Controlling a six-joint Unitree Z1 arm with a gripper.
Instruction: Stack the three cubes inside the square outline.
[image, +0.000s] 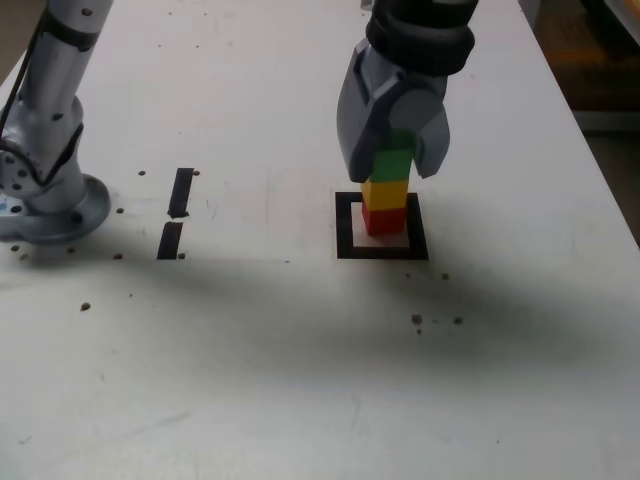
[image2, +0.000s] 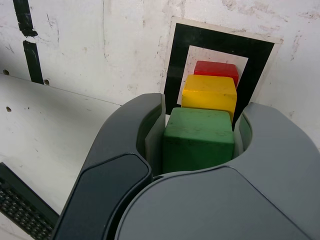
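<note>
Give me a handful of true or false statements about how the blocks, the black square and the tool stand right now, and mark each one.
1. The red block is at the bottom of the stack. True.
2. The yellow block is on top. False: the green block is on top, yellow in the middle.
3. The tool is shut on the green block. True.
4. The stack stands outside the black square. False: it stands on the pale centre inside it.
5. Two short black tape strips lie toward the exterior view's left of the square. True.

Three cubes: one red cube (image: 383, 218), one yellow cube (image: 384, 191), one green cube (image: 392, 163); one square outline (image: 345, 228); two tape strips (image: 181, 191).
</note>
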